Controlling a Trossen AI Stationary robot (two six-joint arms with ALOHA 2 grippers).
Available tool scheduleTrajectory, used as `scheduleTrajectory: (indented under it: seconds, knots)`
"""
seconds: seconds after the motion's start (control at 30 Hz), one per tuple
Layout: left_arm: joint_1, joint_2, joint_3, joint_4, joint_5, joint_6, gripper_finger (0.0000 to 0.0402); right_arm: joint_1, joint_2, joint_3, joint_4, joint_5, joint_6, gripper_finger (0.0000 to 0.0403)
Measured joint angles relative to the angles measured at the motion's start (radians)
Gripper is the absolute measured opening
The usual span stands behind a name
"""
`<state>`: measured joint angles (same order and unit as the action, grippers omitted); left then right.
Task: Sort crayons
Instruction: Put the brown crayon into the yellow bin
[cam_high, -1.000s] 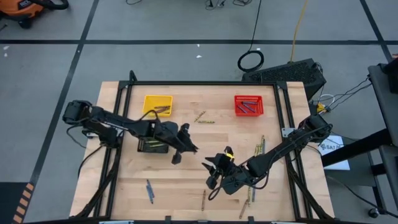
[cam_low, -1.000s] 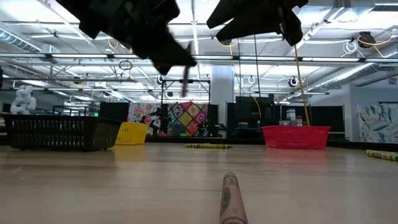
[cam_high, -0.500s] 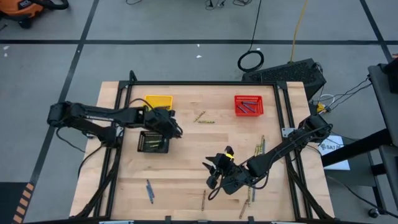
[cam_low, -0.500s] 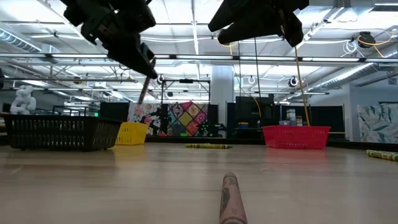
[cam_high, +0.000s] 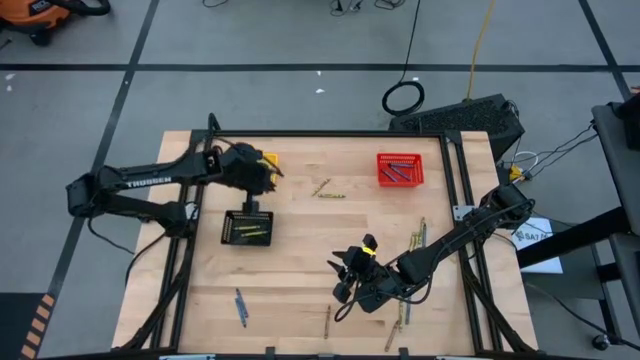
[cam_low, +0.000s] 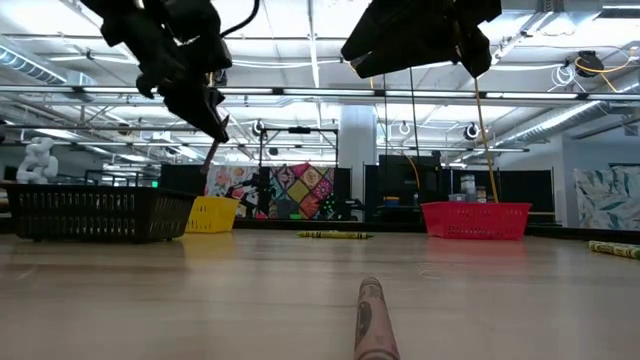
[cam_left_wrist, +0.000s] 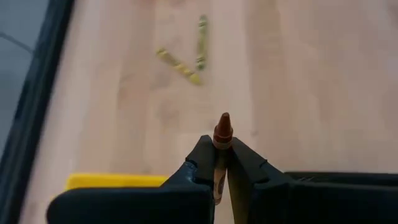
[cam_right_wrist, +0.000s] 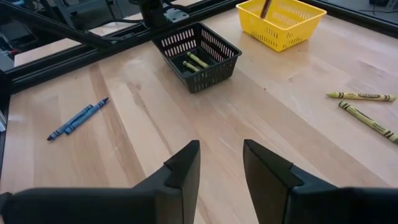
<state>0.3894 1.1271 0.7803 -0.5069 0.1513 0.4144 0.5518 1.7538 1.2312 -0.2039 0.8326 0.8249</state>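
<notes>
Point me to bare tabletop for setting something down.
Free: the wood between the black basket, red basket and right gripper, below the two yellow-green crayons. Crowded: the right edge and front, where loose crayons lie, and over the yellow basket, where the left gripper holds a brown crayon.

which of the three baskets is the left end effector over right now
The yellow basket, at the table's far left. The left end effector, shut on a brown crayon, hangs above it; the black basket sits nearer, the red basket far right.

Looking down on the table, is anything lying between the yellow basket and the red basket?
Yes, in the high view: two yellow-green crayons on bare table, between yellow basket and red basket.
</notes>
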Motion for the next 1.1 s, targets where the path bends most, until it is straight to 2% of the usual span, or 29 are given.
scheduleTrajectory:
  seconds: [0.5,0.73,0.87,1.1]
  knots:
    - [0.314,0.062,0.0,-0.11,-0.02,0.169,0.0012,0.0,0.0,0.0,0.003,0.001,0.001,0.011]
    - [0.377,0.152,0.0,-0.102,-0.034,0.169,0.0016,0.0,0.0,0.0,0.003,0.001,0.001,0.011]
    - [0.393,0.197,0.0,-0.101,-0.08,0.169,0.0023,0.0,0.0,0.0,-0.008,0.001,0.001,0.011]
    - [0.396,0.216,0.0,-0.1,-0.105,0.169,0.0045,0.0,0.001,0.0,-0.009,0.002,0.001,0.011]
